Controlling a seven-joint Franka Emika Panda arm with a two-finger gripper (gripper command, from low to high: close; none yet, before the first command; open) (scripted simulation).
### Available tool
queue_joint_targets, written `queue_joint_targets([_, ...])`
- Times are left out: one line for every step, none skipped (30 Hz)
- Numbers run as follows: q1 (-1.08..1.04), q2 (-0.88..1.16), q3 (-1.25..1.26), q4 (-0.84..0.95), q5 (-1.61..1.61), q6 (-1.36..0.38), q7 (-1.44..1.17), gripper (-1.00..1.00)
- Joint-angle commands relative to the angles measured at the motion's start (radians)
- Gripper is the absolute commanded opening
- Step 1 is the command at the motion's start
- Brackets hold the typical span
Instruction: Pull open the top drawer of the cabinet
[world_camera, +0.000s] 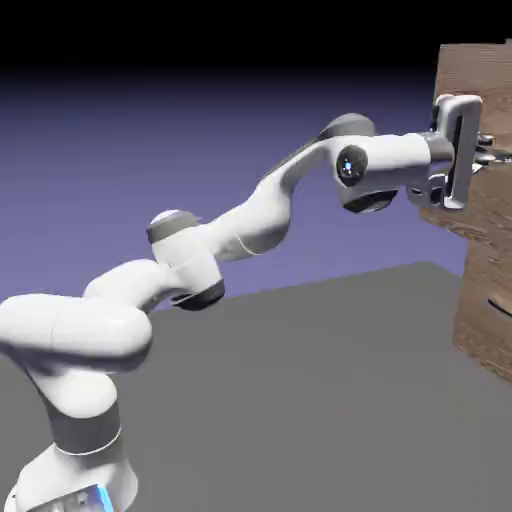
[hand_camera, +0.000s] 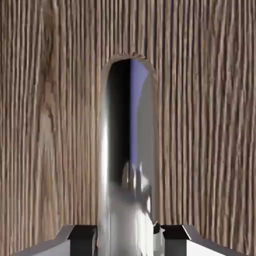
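Grasping the shiny metal handle, I have my gripper closed on it, one dark fingertip at each side. The handle belongs to the top drawer, high on the cabinet at the exterior view's right. That drawer's front juts out past the lower panel, towards me. My white arm reaches across, above the dark grey surface.

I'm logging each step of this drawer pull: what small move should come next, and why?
Probably a short, straight pull back from the cabinet, jaws kept shut. The hand view shows the shiny handle between the two finger tips, and in the exterior view the top section juts out past the panel below, so the drawer seems partly open.
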Motion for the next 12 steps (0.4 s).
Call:
queue_joint_targets([0.020,-0.005,-0.002,-0.036,-0.007,-0.017,-0.003,-1.00])
queue_joint_targets([0.040,-0.010,-0.004,-0.072,-0.011,-0.033,-0.008,-1.00])
queue_joint_targets([0.060,-0.015,-0.007,-0.109,-0.016,-0.049,-0.012,-1.00])
queue_joint_targets([0.081,-0.020,-0.010,-0.145,-0.021,-0.065,-0.017,-1.00])
queue_joint_targets([0.101,-0.026,-0.013,-0.181,-0.027,-0.081,-0.021,-1.00])
queue_joint_targets([0.121,-0.031,-0.017,-0.217,-0.034,-0.097,-0.025,-1.00])
queue_joint_targets([0.142,-0.036,-0.021,-0.254,-0.040,-0.113,-0.030,-1.00])
queue_joint_targets([0.162,-0.041,-0.026,-0.290,-0.048,-0.130,-0.034,-1.00])
queue_joint_targets([0.169,-0.043,-0.028,-0.302,-0.051,-0.136,-0.035,-1.00])
queue_joint_targets([0.169,-0.043,-0.028,-0.302,-0.051,-0.136,-0.035,1.00])
queue_joint_targets([0.169,-0.043,-0.028,-0.302,-0.051,-0.136,-0.035,1.00])
queue_joint_targets([0.193,-0.044,-0.034,-0.338,-0.063,-0.149,-0.043,1.00])
